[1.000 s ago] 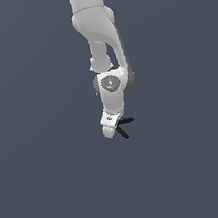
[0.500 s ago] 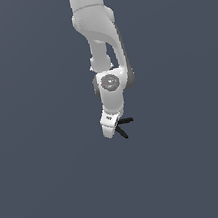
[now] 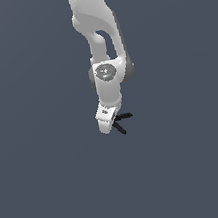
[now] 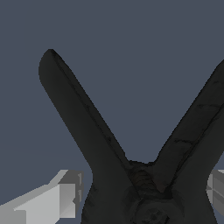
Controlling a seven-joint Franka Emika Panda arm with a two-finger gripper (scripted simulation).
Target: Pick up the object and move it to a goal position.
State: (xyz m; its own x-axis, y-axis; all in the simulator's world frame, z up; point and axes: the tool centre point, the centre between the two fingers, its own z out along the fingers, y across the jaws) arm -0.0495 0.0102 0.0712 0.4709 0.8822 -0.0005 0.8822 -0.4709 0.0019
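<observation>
Slightly higher than before: one clamp [image 3: 120, 122] with two handles between jaws.

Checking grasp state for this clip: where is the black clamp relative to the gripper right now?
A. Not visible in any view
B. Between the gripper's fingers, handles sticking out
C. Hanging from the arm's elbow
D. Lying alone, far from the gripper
B: the wrist view shows the clamp between the two fingers, its handles splaying outward, and the exterior view shows it at the gripper.
</observation>
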